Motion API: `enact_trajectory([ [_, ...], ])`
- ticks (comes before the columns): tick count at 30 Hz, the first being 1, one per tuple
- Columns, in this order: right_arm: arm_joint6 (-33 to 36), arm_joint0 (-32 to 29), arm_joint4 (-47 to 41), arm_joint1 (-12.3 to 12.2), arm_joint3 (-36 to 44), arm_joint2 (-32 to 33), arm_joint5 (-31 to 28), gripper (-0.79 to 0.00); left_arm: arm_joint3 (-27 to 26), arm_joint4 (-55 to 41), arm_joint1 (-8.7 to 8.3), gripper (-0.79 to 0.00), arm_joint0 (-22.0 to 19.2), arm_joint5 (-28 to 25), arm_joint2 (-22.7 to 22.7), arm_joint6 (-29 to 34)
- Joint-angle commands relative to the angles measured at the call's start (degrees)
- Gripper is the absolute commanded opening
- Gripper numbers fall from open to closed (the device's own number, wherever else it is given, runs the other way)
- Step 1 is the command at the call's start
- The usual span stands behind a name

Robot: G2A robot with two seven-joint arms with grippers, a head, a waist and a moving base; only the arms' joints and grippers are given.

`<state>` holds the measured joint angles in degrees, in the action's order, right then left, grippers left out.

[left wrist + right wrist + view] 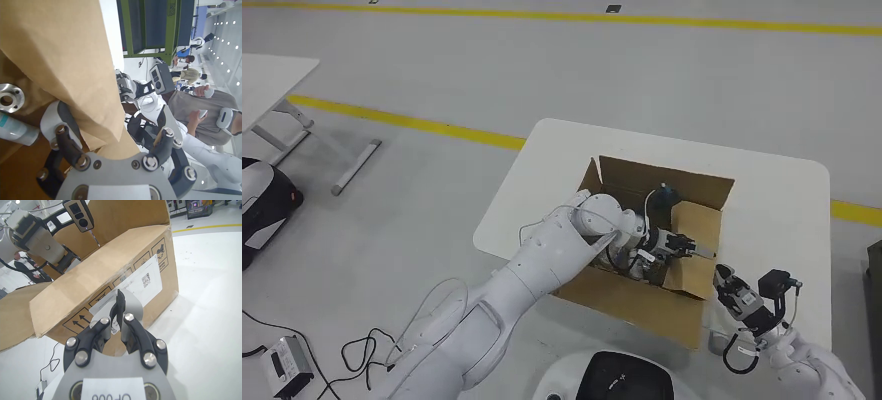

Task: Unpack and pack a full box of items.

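"Cardboard box, open at the top, standing mid-table with its goods down inside. How will it all handle?"

"Walls stiff, flaps floppy. I'd judge a flap too weak to lift the box by. The contents differ. A metal flange is likely dense and slick, best pinched across its rim. Just beside it lies a white and teal cylinder, probably light and apt to roll, so take it across the middle."

"And the grippers?"

"The left gripper is at the right side of the box, jaws spread wide with that flap between them, one finger on each side and clamping nothing. The right gripper sits outside, just beside the near right corner, pads pressed together and empty."

"What does each view add?"

"The left wrist view brings out the flange and cylinder low in the box. The top view gives the whole layout and a dark rounded item toward the far wall, though I can't tell what it is. The right wrist view gives the outer wall with its shipping labels."
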<state>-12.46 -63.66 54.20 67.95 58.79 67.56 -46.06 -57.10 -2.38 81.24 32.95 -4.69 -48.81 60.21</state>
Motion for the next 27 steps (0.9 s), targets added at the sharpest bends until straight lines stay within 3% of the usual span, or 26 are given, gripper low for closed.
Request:
enact_trajectory([
  [1,-0.2,-0.2,-0.1,-0.1,0.2,0.5,0.1,-0.785,-0.9,-0.4,-0.11,0.000,-0.1,0.2,-0.5,0.3],
  [11,-1.1,-4.7,-0.9,-1.7,5.6,6.8,0.6,-0.785,-7.1,2.3,-0.13,0.000,-1.0,0.7,0.1,-0.5],
  [21,-1.3,-9.8,-4.2,-2.8,8.9,12.6,2.2,-0.785,-8.7,1.1,2.17,0.000,-4.9,0.4,4.5,-2.2],
  [22,-1.3,-10.4,-4.3,-3.0,9.4,13.3,2.0,-0.683,-8.5,1.0,2.48,0.000,-5.4,0.4,5.0,-2.5],
  [27,-1.6,-13.5,-5.8,-3.8,11.0,17.6,1.4,-0.400,-7.4,0.7,4.44,0.000,-8.1,0.4,8.5,-4.3],
])
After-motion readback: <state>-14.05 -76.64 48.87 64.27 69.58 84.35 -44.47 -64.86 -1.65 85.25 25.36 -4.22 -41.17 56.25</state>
